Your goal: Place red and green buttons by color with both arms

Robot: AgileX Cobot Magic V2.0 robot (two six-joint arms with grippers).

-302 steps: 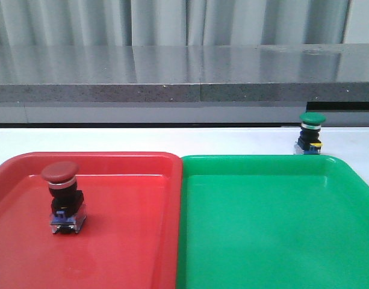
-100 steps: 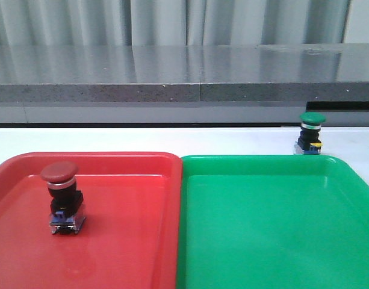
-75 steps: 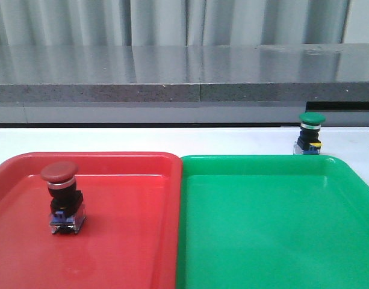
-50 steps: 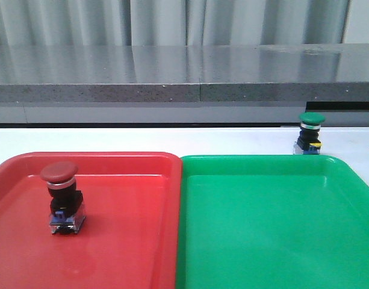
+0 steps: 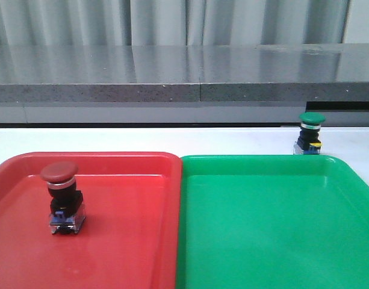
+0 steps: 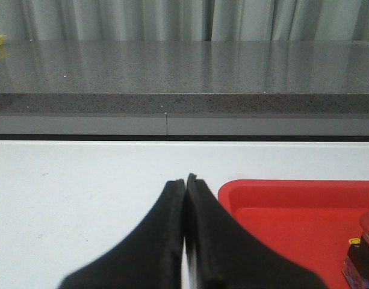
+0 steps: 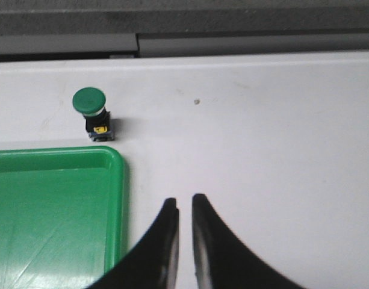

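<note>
Nothing has moved across the last three seconds in the front view: both buttons and both trays sit exactly where they were, and neither arm has entered that view. Outside that view my right arm is on the move, with the task half done.

My left end effector (image 6: 185, 241) has its fingers pressed together on nothing. It hangs over bare white desk (image 6: 82, 198), just outside the near corner of the red tray (image 6: 292, 205). The red button (image 5: 62, 197) stands upright inside that tray, off to the right of the left end effector and slightly ahead of it. In my judgement that half is complete.

My right end effector (image 7: 185, 241) shows a narrow slit between its fingers, empty, nearly closed. It is over the desk just beside the outer rim of the green tray (image 7: 52, 205). The green button (image 7: 91, 113) stands upright on the desk ahead of this end effector and to its left, just beyond the tray's far rim, apart from it. It is not yet in its tray, so this is the remaining work.

Obstructions: none lie between the right end effector and the green button. The tray rim sits close beside the button and could foul a finger if I approach from the tray side. The fingers would need to spread well before descent. The grey ledge (image 5: 184, 75) behind is well apart.
</note>
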